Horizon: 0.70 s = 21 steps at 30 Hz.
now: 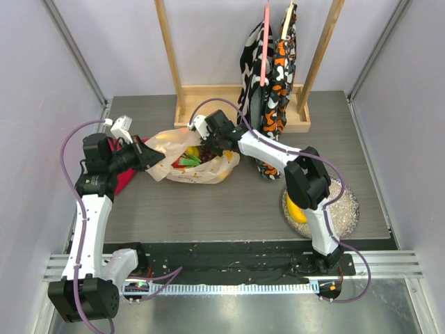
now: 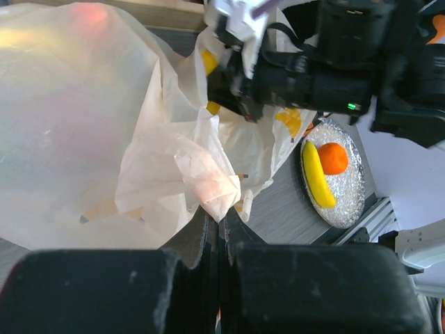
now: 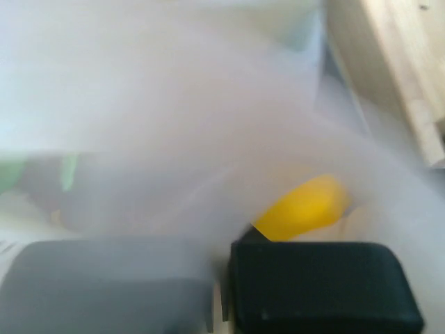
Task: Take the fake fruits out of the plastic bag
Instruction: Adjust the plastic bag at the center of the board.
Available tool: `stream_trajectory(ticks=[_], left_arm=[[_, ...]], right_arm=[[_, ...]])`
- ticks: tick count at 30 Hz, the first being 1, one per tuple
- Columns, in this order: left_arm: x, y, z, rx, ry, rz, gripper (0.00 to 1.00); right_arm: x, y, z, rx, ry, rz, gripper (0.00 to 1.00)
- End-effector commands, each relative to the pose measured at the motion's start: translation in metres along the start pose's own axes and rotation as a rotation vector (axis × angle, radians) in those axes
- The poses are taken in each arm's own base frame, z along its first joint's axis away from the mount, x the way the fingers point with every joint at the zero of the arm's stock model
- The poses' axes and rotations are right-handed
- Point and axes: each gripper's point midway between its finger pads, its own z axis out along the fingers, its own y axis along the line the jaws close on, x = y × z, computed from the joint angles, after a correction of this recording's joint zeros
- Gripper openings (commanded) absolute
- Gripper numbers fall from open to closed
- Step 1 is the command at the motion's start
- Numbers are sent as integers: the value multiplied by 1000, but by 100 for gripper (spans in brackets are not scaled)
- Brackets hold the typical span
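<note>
The plastic bag (image 1: 172, 147) lies at the left middle of the table, its mouth facing up. Green, red and dark fake fruits (image 1: 191, 158) show inside it. My left gripper (image 1: 148, 157) is shut on a fold of the bag's film (image 2: 208, 188). My right gripper (image 1: 206, 149) reaches into the bag's mouth. In the right wrist view its jaws (image 3: 233, 236) stand nearly together at the end of a yellow fruit (image 3: 302, 207), half veiled by film. A yellow banana (image 2: 318, 177) and an orange (image 2: 334, 158) lie on the silver plate (image 2: 344, 205).
A red cloth (image 1: 124, 177) lies under my left arm. A wooden rack (image 1: 208, 97) stands at the back, with patterned black, white and orange bags (image 1: 268, 76) hanging from it. The silver plate (image 1: 342, 209) sits at the near right beside my right arm.
</note>
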Motion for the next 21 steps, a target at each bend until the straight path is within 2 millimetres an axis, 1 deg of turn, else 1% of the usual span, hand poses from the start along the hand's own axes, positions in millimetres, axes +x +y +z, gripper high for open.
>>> stream_trajectory(ticks=[1, 2, 3, 4, 5, 8, 10, 11, 12, 13, 14, 16, 17, 18, 19, 20, 21], left_arm=[[-8, -4, 0, 27, -28, 21, 0], [-8, -5, 0, 29, -28, 23, 0], [-9, -4, 1, 27, -30, 23, 0], [-8, -5, 0, 29, -29, 22, 0], [-9, -5, 1, 30, -31, 24, 0], [-7, -4, 2, 31, -26, 19, 0], [-7, -3, 2, 29, -28, 18, 0], [-7, -4, 2, 32, -29, 19, 0], [-7, -5, 2, 34, -28, 19, 0], [-7, -5, 2, 31, -25, 16, 0], [-8, -6, 1, 34, -25, 18, 0], [-7, -7, 1, 37, -19, 16, 0], [-8, -7, 0, 38, -21, 19, 0], [-8, -8, 0, 39, -21, 23, 0], [-8, -7, 0, 36, -20, 22, 0], [-8, -8, -1, 36, -21, 28, 0], [-8, -8, -2, 32, -20, 29, 0]], right_arm=[[-30, 37, -76, -117, -108, -24, 7], [-6, 47, -75, -127, -53, -12, 14], [8, 51, -79, -135, -26, -13, 20], [21, 54, -81, -141, -1, -21, 23], [45, 60, -84, -150, 47, -46, 26], [76, 63, -83, -136, 114, -50, 30], [70, 65, -85, -152, 96, -45, 30], [52, 60, -89, -141, 56, -42, 30], [45, 58, -92, -139, 47, -38, 31], [32, 54, -96, -130, 19, -43, 30], [7, 46, -103, -111, -41, -49, 30], [-13, 39, -103, -93, -81, -49, 29], [-34, 32, -108, -79, -128, -43, 28], [-36, 33, -99, -83, -121, -41, 27], [-42, 32, -97, -80, -134, -38, 27], [-54, 28, -97, -70, -163, -37, 26], [-57, 27, -93, -65, -167, -37, 26]])
